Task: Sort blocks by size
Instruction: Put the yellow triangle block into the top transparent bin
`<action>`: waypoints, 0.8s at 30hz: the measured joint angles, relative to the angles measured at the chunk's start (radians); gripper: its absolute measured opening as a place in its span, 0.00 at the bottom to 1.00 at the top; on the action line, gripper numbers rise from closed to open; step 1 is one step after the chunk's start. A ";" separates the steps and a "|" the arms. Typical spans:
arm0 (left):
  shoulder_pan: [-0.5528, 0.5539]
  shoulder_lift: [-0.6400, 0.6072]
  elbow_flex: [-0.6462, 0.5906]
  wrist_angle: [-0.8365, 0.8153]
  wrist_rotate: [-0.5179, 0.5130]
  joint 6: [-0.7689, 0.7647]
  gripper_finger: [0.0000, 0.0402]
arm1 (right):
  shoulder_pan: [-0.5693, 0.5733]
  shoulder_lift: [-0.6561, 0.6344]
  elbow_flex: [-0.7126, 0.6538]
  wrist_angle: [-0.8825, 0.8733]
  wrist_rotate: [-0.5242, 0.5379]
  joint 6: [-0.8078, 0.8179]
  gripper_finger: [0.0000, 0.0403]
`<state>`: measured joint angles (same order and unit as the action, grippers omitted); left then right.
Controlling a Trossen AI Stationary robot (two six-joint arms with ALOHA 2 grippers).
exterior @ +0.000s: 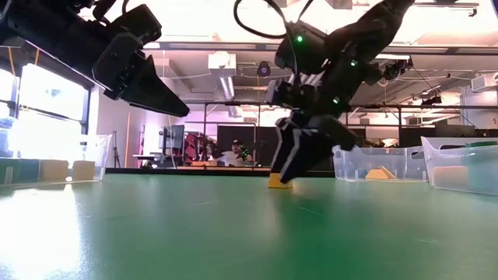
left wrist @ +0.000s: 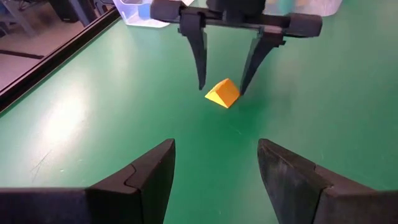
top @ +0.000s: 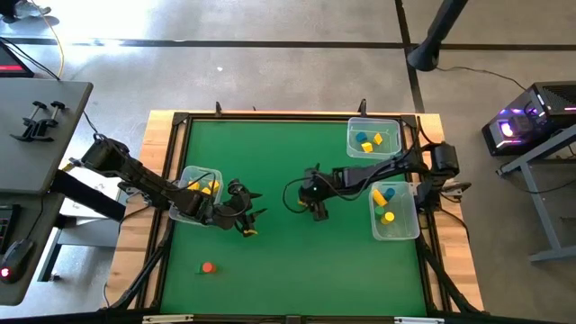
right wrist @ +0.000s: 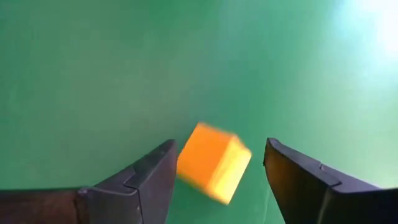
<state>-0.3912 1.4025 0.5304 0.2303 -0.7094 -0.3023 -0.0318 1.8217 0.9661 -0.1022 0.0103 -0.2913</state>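
Note:
A yellow wedge-shaped block point(left wrist: 222, 93) lies on the green table near its middle; it also shows in the low view point(exterior: 278, 181) and the right wrist view point(right wrist: 214, 163). My right gripper point(top: 317, 212) points down over it, open, with one finger on either side point(left wrist: 222, 89). My left gripper point(top: 252, 216) hovers open and empty to the left of it, above the table point(exterior: 167, 101). An orange-red block point(top: 208, 267) lies toward the near left. My right gripper's fingers come from above, pointing down, on either side of the yellow wedge block, which rests on the table. One fingertip point(left wrist: 242, 89) stands right at the block's edge; I cannot tell whether it touches.
A clear bin point(top: 184, 205) with yellow blocks stands at the left, under my left arm. Two clear bins stand at the right: the far one point(top: 353, 148) holds blue and yellow blocks, the near one point(top: 396, 234) yellow and blue ones. A raised frame edges the table.

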 joint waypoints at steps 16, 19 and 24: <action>0.001 0.000 0.000 -0.002 0.000 0.001 0.54 | -0.055 -0.031 0.002 -0.084 -0.051 -0.049 0.57; 0.001 0.000 0.000 -0.001 0.000 0.002 0.54 | -0.042 -0.025 0.002 -0.117 -0.047 -0.074 0.57; 0.001 0.000 0.000 -0.001 0.000 0.001 0.54 | -0.010 -0.020 0.002 -0.103 -0.043 -0.076 0.57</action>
<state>-0.3904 1.4025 0.5304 0.2288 -0.7095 -0.3012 -0.0420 1.8015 0.9676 -0.2048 -0.0327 -0.3672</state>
